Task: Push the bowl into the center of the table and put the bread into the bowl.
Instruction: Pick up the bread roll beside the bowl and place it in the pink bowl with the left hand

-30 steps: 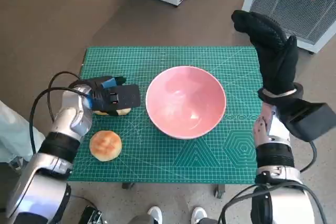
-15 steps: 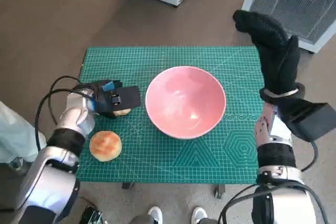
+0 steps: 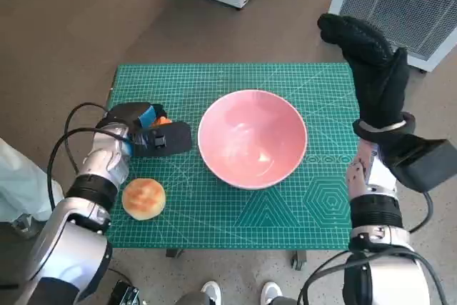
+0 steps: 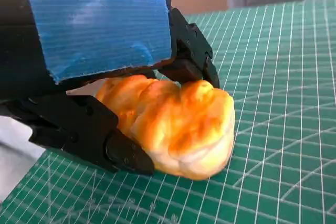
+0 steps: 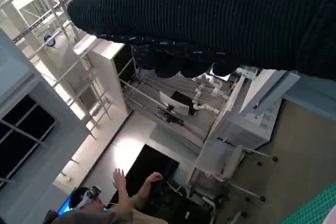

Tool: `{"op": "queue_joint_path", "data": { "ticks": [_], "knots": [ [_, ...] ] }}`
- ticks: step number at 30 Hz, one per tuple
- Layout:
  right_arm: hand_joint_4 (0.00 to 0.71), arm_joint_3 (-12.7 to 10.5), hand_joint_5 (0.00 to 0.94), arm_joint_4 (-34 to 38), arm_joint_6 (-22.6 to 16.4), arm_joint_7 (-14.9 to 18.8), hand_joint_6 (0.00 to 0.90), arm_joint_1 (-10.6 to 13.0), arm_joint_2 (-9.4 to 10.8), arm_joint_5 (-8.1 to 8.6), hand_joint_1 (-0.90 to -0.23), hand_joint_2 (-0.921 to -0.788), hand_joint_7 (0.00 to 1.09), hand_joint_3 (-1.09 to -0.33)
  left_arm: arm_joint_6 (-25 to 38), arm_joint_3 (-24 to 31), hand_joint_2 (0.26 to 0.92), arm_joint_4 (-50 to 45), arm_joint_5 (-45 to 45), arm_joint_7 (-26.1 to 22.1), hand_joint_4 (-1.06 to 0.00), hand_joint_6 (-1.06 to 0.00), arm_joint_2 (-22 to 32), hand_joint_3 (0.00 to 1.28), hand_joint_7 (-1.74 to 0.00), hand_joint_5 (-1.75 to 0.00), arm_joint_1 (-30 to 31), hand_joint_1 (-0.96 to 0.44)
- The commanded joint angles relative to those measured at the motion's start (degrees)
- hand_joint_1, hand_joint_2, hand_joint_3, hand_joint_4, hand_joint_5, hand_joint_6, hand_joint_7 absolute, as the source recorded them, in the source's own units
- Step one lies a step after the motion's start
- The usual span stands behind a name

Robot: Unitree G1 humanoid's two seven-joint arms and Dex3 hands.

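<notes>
Head view, looking steeply down: one small table covered by a green cutting mat (image 3: pixel 235 76) with a printed grid. One pink bowl (image 3: pixel 253 138) sits on it, empty, roughly at the mat's center and slightly toward the right edge, so by my judgement the push is done.

Two pieces of bread are in view, both near the mat's left edge. One is a lumpy golden bread roll (image 4: pixel 173 121), held in the left hand (image 3: pixel 146 133); the left wrist view shows the black fingers (image 4: pixel 191 56) clamped over its top with another below. Whether it rests on the mat or is just lifted cannot be told. The other is a round bun (image 3: pixel 143 197) lying free near the front left corner, apart from the hand.

The relation that matters next: the bowl lies just to the right of the held roll, its rim near the hand, so carrying the roll over the rim toward the center looks like the coming move.

The right hand (image 3: pixel 371 69), gloved, is raised beyond the right edge, fingers extended, holding nothing.
</notes>
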Motion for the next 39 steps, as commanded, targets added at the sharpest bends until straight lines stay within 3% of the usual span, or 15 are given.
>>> {"op": "queue_joint_path", "data": {
  "ticks": [1, 14, 29, 34, 39],
  "knots": [
    [0.194, 0.3, 0.0, 0.2, 0.8, 0.7, 0.268, 1.6, 0.0, 0.08, -0.719, -0.921, 0.08, -0.657, -2.5, -0.7, 0.901, 1.2, 0.4, 1.5, -0.69, -0.7, 1.2, 0.07, -0.98, -1.26, 0.7, 0.01],
    [0.194, 0.1, 0.0, 0.0, 1.1, 1.7, 0.265, 1.9, 0.1, 0.87, -0.717, -0.921, 0.08, -0.656, -5.5, 3.8, 0.919, -5.3, -4.1, -1.8, -0.68, -0.7, 4.4, 0.05, -0.98, -1.28, -1.3, 0.0],
    [0.196, 0.0, 0.001, -1.0, 1.1, 1.5, 0.262, 2.5, -0.1, 0.7, -0.715, -0.921, 0.08, -0.653, -7.4, 16.8, 0.911, -41.7, -13.1, -3.4, -0.76, -0.67, 8.4, 0.04, -1.09, -1.12, 5.7, 0.0],
    [0.196, -0.2, 0.001, -1.2, 1.0, 1.6, 0.262, 2.7, -0.3, 0.85, -0.715, -0.921, 0.08, -0.653, -6.3, 17.3, 0.911, -49.2, -13.0, -3.4, -0.77, -0.67, 6.4, 0.03, -1.1, -1.11, 6.7, 0.0],
    [0.198, -0.3, 0.002, -1.4, 1.1, 1.4, 0.262, 2.9, -0.4, 0.83, -0.715, -0.921, 0.08, -0.651, -4.2, 15.7, 0.911, -55.3, -12.4, -7.1, -0.77, -0.67, 4.2, 0.03, -1.1, -1.1, 6.5, 0.0]
  ]
}}
